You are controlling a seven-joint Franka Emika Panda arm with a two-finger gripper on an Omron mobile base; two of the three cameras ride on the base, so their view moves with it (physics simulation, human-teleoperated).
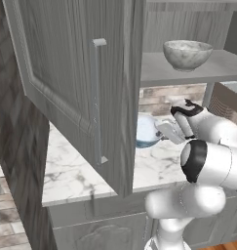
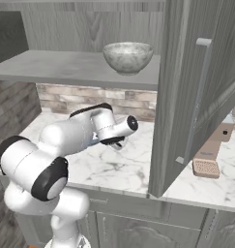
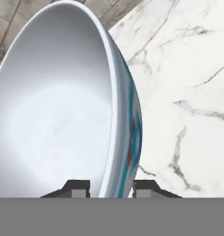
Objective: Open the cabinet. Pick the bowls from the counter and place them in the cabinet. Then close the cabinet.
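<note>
The arm (image 1: 207, 166) consists of rounded, glossy white shells joined in series. The upper joints are marked by a black band or black end cap; one large black ring sits on the elbow housing (image 2: 46, 179). The lower segments form bulbous white cylinders stacked on a narrower white column. A black collar trims the wrist (image 1: 186, 110). The hand (image 3: 111, 188) carries two small dark fingers (image 3: 77, 188) with pale grey inner faces. No cables or screws are visible.
</note>
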